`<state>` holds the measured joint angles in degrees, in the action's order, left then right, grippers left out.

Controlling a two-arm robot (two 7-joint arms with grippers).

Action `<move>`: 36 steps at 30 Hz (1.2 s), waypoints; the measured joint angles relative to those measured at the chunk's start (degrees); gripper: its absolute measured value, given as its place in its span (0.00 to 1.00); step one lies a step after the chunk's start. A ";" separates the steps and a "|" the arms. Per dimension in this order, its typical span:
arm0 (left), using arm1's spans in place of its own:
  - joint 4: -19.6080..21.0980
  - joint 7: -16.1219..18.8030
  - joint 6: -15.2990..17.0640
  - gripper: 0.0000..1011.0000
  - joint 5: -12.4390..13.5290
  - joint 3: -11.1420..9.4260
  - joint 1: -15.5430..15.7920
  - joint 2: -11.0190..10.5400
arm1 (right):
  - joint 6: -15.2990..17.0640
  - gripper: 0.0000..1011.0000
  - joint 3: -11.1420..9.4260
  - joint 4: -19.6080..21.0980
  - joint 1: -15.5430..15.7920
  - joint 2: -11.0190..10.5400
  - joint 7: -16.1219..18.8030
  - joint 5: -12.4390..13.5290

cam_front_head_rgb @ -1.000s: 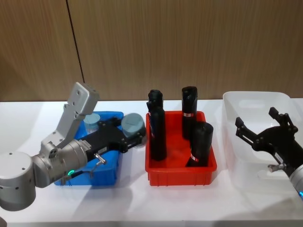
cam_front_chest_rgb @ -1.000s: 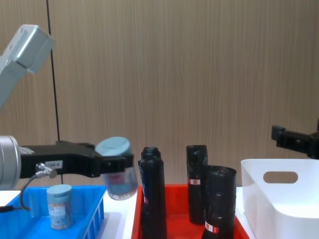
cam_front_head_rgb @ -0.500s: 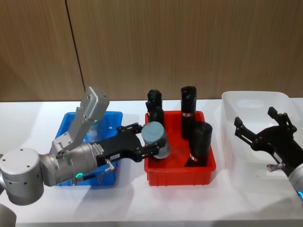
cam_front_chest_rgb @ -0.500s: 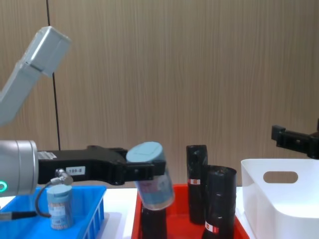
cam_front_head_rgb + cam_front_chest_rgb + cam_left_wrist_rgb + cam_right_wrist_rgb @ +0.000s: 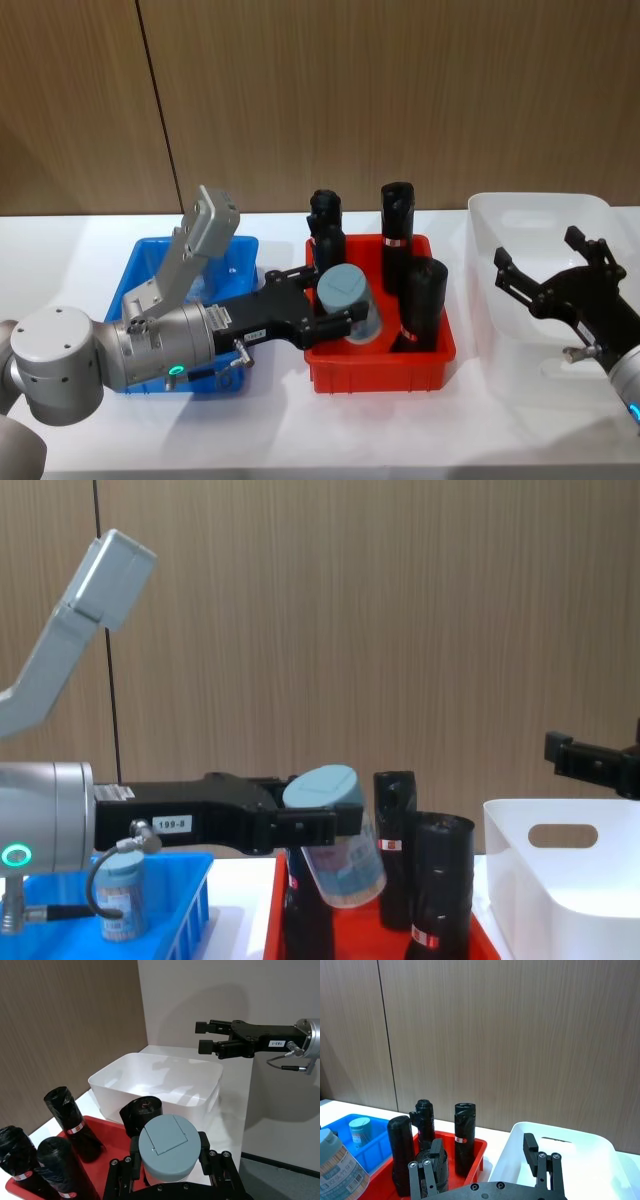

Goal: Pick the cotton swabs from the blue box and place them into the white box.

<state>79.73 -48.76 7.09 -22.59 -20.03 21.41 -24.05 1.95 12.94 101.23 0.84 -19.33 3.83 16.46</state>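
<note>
1. My left gripper [image 5: 335, 300] is clenched around a cotton swab tub [image 5: 350, 303], one finger on each side just under the pale blue-grey lid.
2. From the chest camera the tub [image 5: 343, 858] hangs tilted, lid leaning toward the left arm, clear of everything below it.
3. It sits over the red tray [image 5: 380, 372], at the tray's left side, with the black rolls [image 5: 398, 230] standing just beside and behind it.
4. The blue box [image 5: 140, 268] is on the counter [image 5: 300, 430] left of the tray, under my left arm.
5. A second tub [image 5: 120, 898] stands upright in the blue box.
6. The white box [image 5: 482, 218] is on the far right, next to the red tray, well apart from the held tub.
7. My right gripper [image 5: 558, 283] hovers over the white box, fingers spread wide and grasping nothing.
8. On the left wrist camera, that gripper [image 5: 210, 1037] hangs above the white box's far side.
</note>
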 joint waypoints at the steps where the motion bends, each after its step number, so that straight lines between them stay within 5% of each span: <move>1: -0.07 -0.14 -0.06 0.66 -0.01 -0.03 0.05 0.02 | 0.00 0.99 0.00 0.00 0.00 0.00 0.00 0.00; 19: -0.92 -2.09 -0.74 0.66 -0.18 -0.40 0.70 0.23 | 0.03 0.99 -0.10 0.00 -0.15 -0.09 0.91 0.01; 36: -1.10 -2.51 -0.92 0.66 -0.23 -0.49 0.83 0.30 | 5.37 0.99 -0.24 -0.29 -3.26 -0.70 10.67 0.73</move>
<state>78.63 -51.27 6.17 -22.82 -20.52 22.24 -23.75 7.32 12.70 100.94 -2.42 -20.03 14.49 17.19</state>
